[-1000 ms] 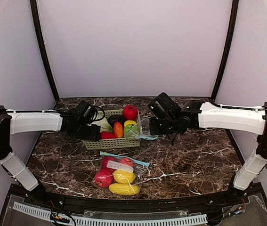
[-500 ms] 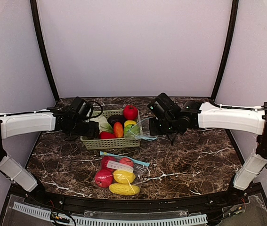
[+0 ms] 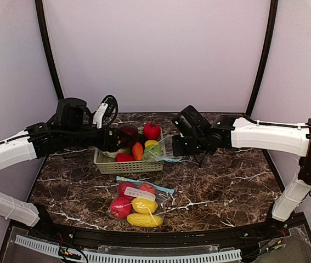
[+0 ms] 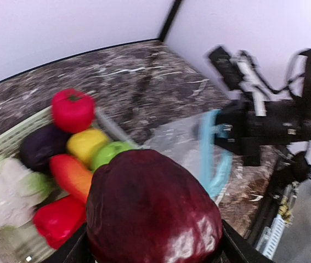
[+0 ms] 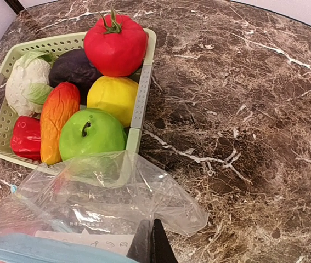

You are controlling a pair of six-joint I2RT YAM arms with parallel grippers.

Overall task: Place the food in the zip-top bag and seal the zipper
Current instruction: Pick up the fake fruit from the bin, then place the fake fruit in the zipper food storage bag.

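Left gripper point(image 3: 121, 137): clamped on a dark red food point(image 4: 152, 211), held over the left half of the basket point(image 3: 123, 167) at the centre of the top view.
Left fingers point(image 4: 74, 251): only dark slivers at the bottom edge of the left wrist view, one on either side of the food (the rest is hidden behind it).
Dark red food: fills the lower centre of the left wrist view. Its underside is cut off by the frame, and it covers part of the basket below.
Basket contents, left to right in the right wrist view: cabbage point(image 5: 28, 82), red pepper point(image 5: 26, 137) half hidden, orange piece point(image 5: 56, 118), dark purple piece point(image 5: 75, 68), green apple point(image 5: 92, 133), yellow piece point(image 5: 113, 97), tomato point(image 5: 115, 46).
Held bag point(image 5: 106, 197): clear and crumpled, at the lower left of the right wrist view, overlapping the basket's near corner. Its blue zipper strip point(image 5: 29, 249) runs off the bottom edge.
Bag relative to the food: in the left wrist view the bag sits behind the dark red food's upper right and is partly hidden by it, blurred.
Right gripper point(image 5: 151, 244): fingertips together on the held bag's edge at the bottom centre; only the tips show.
Filled bag point(image 3: 136, 200): lies at the lower centre of the top view on the marble table point(image 3: 226, 186), with red and yellow pieces inside. Whether its zipper is closed is too small to tell.
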